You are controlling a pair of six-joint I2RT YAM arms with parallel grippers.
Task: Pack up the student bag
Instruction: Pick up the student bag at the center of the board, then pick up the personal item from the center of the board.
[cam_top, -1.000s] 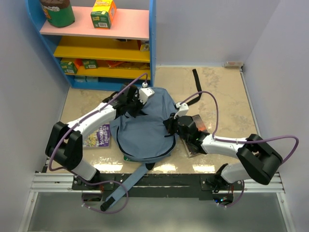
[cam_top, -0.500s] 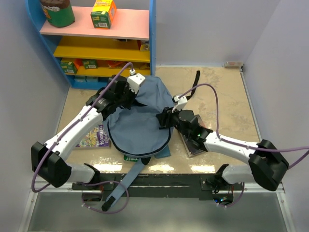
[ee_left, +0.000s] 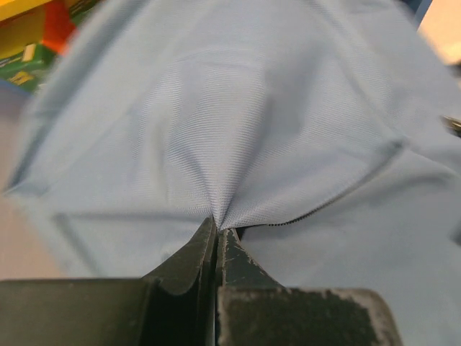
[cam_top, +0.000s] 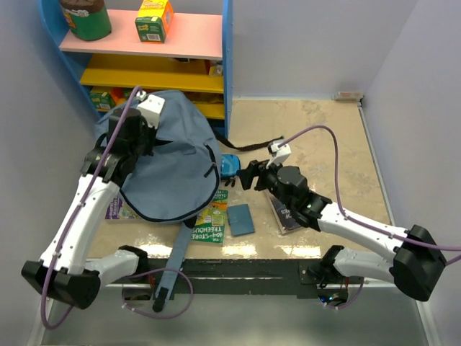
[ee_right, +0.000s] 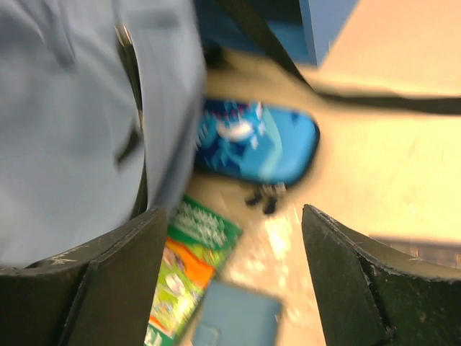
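Seen from above, a tabletop with two robot arms and a slate-blue student bag [cam_top: 169, 173] hoisted over the left half of the table [cam_top: 338, 137], right in front of a blue shelf unit [cam_top: 227, 65]. The left gripper [cam_top: 135, 140] has its jaws pressed together on a small fold of the bag's outer cloth, clear in the left wrist view, where the fabric puckers into the gripper's [ee_left: 216, 232] tips. The right gripper [cam_top: 243, 176] hangs with its jaws apart and nothing between them, just beside a glossy blue pencil case [cam_top: 230, 164]. A green book [cam_top: 210, 222] and a small blue notebook [cam_top: 240, 218] lie near it, and a purple book [cam_top: 119, 209] peeks out under the bag's left edge. One shoulder strap [cam_top: 175, 263] trails over the near table edge. The right wrist view is blurred but shows the pencil case [ee_right: 259, 148] ahead of the parted jaws. The likely risks are these: the pinch takes so little cloth that the bag's weight could pull it free; the trailing strap could catch on the frame below; and the bag's mouth is not visibly held open, so anything brought over may slide off the fabric rather than go in.
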